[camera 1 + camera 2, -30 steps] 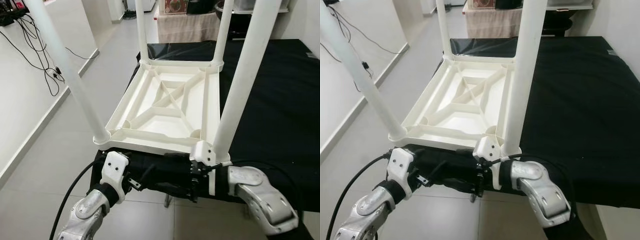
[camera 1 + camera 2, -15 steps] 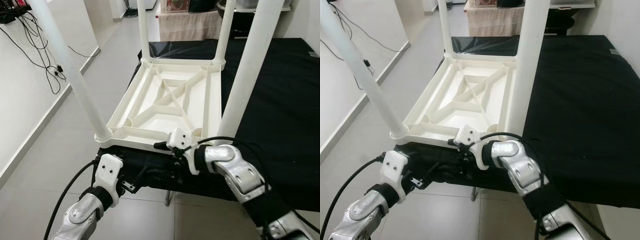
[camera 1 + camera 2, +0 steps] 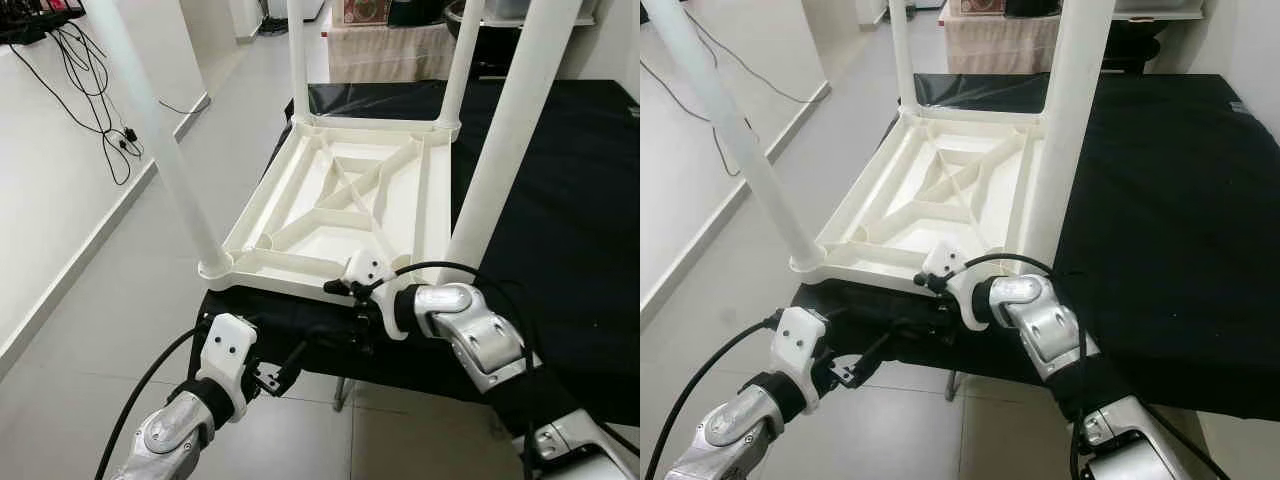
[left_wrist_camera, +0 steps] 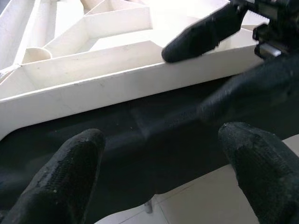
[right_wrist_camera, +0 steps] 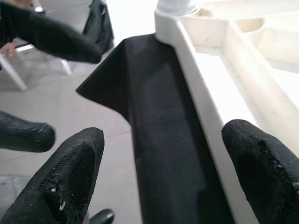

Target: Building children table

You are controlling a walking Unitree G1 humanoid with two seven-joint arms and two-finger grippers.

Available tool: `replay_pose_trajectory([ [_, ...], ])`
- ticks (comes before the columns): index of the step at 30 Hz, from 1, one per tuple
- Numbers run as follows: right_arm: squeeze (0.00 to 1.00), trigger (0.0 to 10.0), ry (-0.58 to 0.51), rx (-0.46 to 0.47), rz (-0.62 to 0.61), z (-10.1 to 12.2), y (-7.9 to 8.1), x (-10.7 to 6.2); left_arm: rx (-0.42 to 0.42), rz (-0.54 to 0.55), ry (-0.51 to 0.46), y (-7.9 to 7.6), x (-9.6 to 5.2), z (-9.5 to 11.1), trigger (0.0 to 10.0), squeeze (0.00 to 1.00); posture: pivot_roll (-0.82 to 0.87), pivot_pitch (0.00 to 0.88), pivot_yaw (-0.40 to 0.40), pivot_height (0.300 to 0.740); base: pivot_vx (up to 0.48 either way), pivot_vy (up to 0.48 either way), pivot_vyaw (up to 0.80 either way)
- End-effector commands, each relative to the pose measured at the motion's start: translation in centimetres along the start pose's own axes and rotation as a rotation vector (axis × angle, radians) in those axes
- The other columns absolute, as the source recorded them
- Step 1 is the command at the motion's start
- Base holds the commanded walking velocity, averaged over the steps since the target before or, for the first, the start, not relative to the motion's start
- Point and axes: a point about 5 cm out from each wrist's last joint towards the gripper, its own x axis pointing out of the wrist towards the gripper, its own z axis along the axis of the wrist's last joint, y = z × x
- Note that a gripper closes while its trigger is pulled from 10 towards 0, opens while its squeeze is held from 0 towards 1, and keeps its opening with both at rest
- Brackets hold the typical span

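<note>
While the upturned white children's table lies legs-up on the black-covered bench, we spread our right gripper wide astride its near rim; our left gripper gapes wide just below.

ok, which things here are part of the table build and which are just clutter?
Job:
upturned white children's table
its four legs, e.g. near leg
left claw, open
right claw, open, at the table's near edge

Not job:
black-covered bench
wall cables

Tops of the table legs beyond the frame edge; left hand against dark cloth.
</note>
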Motion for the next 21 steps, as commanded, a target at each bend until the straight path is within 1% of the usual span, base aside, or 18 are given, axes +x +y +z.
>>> replay_pose_trajectory([
  [1,0.00,10.0,-0.022,0.006,0.043,0.2,0.4,0.3,-0.004,-0.011,0.012,-0.3,-0.1,-0.2,10.0,0.00,0.02,0.143,0.051,0.740,0.000,0.000,0.00],
  [5,0.00,10.0,-0.025,0.004,0.067,0.4,0.6,0.4,-0.005,-0.012,0.012,-0.3,0.0,-0.2,10.0,0.00,0.02,0.143,0.050,0.740,0.000,0.000,0.00],
  [8,0.00,10.0,0.009,0.025,0.048,0.1,0.5,1.0,-0.006,-0.013,0.010,-0.3,0.0,-0.1,10.0,0.00,0.02,0.147,0.051,0.740,0.000,0.000,0.00],
  [9,0.00,4.4,0.024,0.036,0.027,-0.1,0.3,1.1,-0.006,-0.013,0.010,-0.3,0.0,-0.1,10.0,0.00,0.02,0.147,0.051,0.740,0.000,0.000,0.00],
  [10,0.00,4.4,0.024,0.036,0.027,-0.1,0.3,1.1,-0.006,-0.013,0.010,-0.3,0.0,-0.1,10.0,0.00,0.02,0.147,0.051,0.740,0.000,0.000,0.00],
  [11,0.00,0.4,0.037,0.049,0.009,-0.3,0.1,1.2,-0.006,-0.012,0.010,-0.3,0.0,-0.1,10.0,0.00,0.02,0.147,0.051,0.740,0.000,0.000,0.00],
  [12,0.00,0.0,0.050,0.064,-0.014,-0.5,-0.1,1.2,-0.006,-0.011,0.009,-0.2,0.0,-0.1,10.0,0.00,0.03,0.151,0.052,0.740,0.000,0.000,0.00],
  [16,0.00,0.0,0.063,0.072,-0.034,-0.7,-0.3,1.2,-0.007,-0.010,0.009,-0.2,-0.1,-0.1,10.0,0.00,0.03,0.151,0.053,0.740,0.000,0.000,0.00],
  [18,0.00,0.0,0.080,0.091,-0.081,-0.8,-0.9,1.1,-0.008,-0.010,0.009,-0.2,-0.1,-0.1,10.0,0.00,0.02,0.155,0.055,0.740,0.000,0.000,0.00],
  [19,0.00,0.0,0.080,0.091,-0.081,-0.8,-0.9,1.1,-0.008,-0.010,0.009,-0.2,-0.1,-0.1,10.0,0.00,0.02,0.155,0.055,0.740,0.000,0.000,0.00],
  [20,0.00,0.0,0.082,0.113,-0.145,-0.8,-1.7,0.9,-0.007,-0.011,0.010,-0.1,0.0,0.0,10.0,0.00,0.02,0.155,0.055,0.740,0.000,0.000,0.00],
  [21,0.00,0.0,0.082,0.113,-0.145,-0.8,-1.7,0.9,-0.007,-0.011,0.010,-0.1,0.0,0.0,10.0,0.00,0.02,0.155,0.055,0.740,0.000,0.000,0.00],
])
